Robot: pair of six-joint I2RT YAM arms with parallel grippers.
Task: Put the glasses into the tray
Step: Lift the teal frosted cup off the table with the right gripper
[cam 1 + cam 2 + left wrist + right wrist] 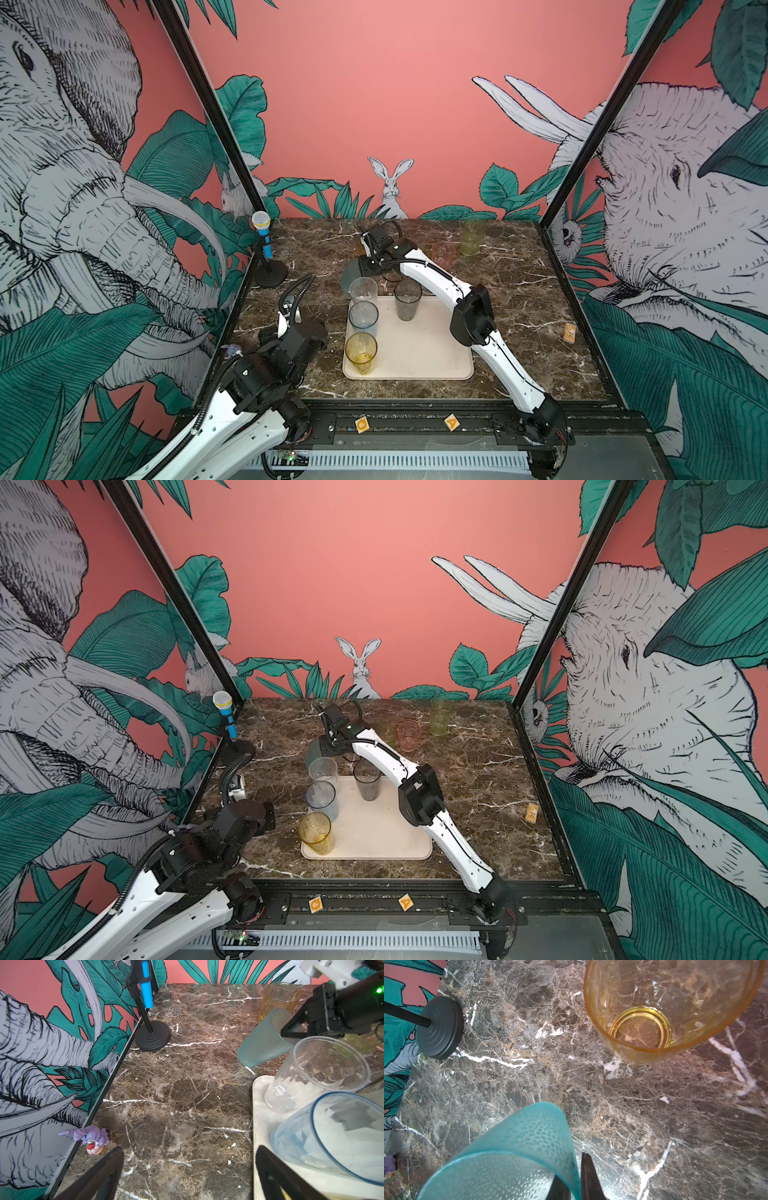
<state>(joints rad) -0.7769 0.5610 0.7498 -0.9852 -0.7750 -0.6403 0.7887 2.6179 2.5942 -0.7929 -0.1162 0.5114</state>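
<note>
One toy microphone (262,232) on its stand is well left of the tray (428,353), by the wall. The left pincer (189,1153) hangs over the bare tabletop (519,291) just left of the tray, released, its jaws spread wide with nothing between them.

There is one tray, with four tumblers upright in it. Three line its left edge from far to near: the clear tumbler (363,289), the blue-grey tumbler (363,318) and the yellow tumbler (360,353). The smoky grey tumbler (407,300) stands to their right, at the far edge.

Just beyond the tray's far left corner, one teal tumbler (517,1147) is tilted. The right pincer (574,1180) is clenched on its rim wall, one finger inside and one outside. I cannot tell whether its base touches the tabletop.

Four more tumblers stand on the tabletop beyond the tray:
- the amber tumbler (670,1012)
- a faint short green tumbler (387,732), beside the right arm
- the pink tumbler (444,254)
- the tall green tumbler (473,237)
</note>
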